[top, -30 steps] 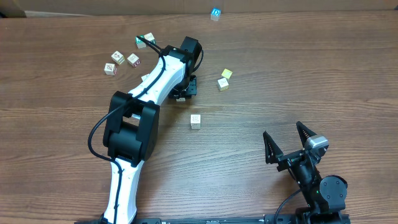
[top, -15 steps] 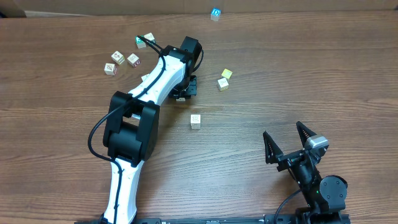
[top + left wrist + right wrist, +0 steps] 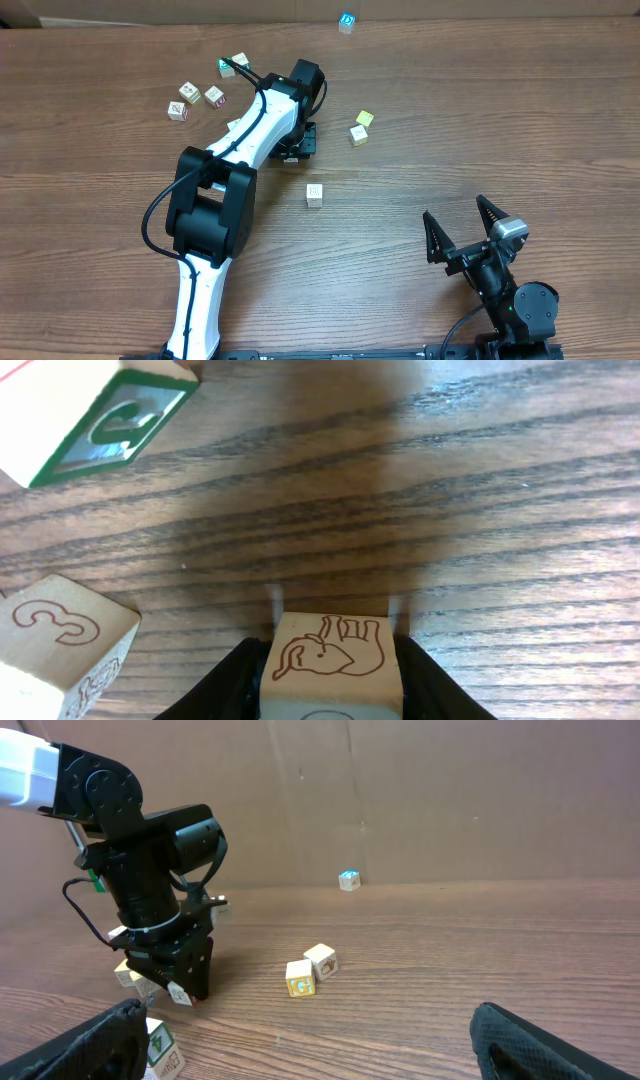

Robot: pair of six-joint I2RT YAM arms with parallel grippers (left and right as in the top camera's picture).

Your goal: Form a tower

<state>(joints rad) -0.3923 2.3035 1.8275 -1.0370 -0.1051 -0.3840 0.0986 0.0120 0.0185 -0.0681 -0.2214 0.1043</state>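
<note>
Far left, loose cubes [image 3: 213,96] lie scattered. Just right of them, mid-table, the left gripper [image 3: 296,150] stands low over a cube [image 3: 330,660]. Only the cube's elephant-marked top shows, flanked closely by the fingers [image 3: 238,685], and I cannot tell if they are clamped or have let go. From overhead nothing has shifted this past second, so I'd judge a placement is being settled. A single cube [image 3: 314,194] waits nearer. Near right, the right gripper [image 3: 455,210] rests spread wide, empty.

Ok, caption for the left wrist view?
Left gripper straddles an elephant cube; green-lettered cube and numbered cube lie nearby.
</note>
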